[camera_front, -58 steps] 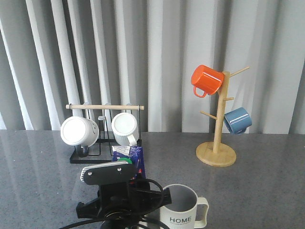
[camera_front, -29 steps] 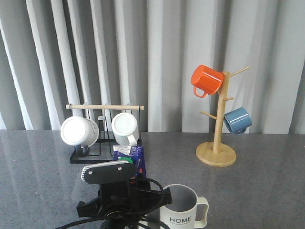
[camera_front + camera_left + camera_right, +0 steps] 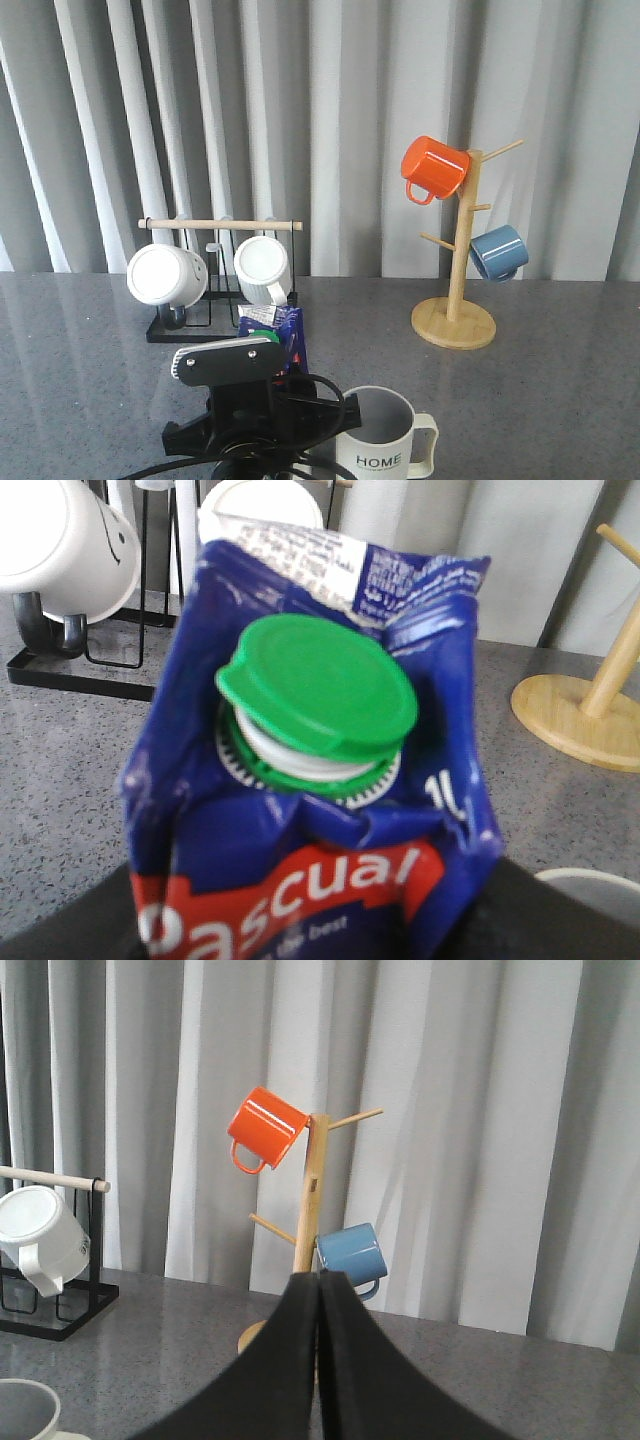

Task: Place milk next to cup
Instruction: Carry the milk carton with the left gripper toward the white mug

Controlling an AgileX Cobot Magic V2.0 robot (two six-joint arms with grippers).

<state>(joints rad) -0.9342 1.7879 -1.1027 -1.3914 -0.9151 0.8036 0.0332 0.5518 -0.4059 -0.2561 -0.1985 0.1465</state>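
The right gripper (image 3: 320, 1360) has its two black fingers pressed flat together, nothing between them. Behind it at 12 o'clock stands a wooden mug tree (image 3: 305, 1200) bearing an orange mug (image 3: 266, 1128) and a blue mug (image 3: 350, 1254). At 9 o'clock a white mug (image 3: 40, 1234) hangs on a black rack (image 3: 75, 1305). A cup rim (image 3: 22, 1400) shows at 8 o'clock.

milk (image 3: 310, 810): deep blue carton, green round cap, red band with white lettering
cup (image 3: 380, 438): cream-white, grey inside, black "HOME"
rack mugs (image 3: 166, 275): white
tree mugs (image 3: 433, 167): one orange, one blue
tabletop (image 3: 560, 380): speckled grey
curtain (image 3: 350, 120): pale grey folds
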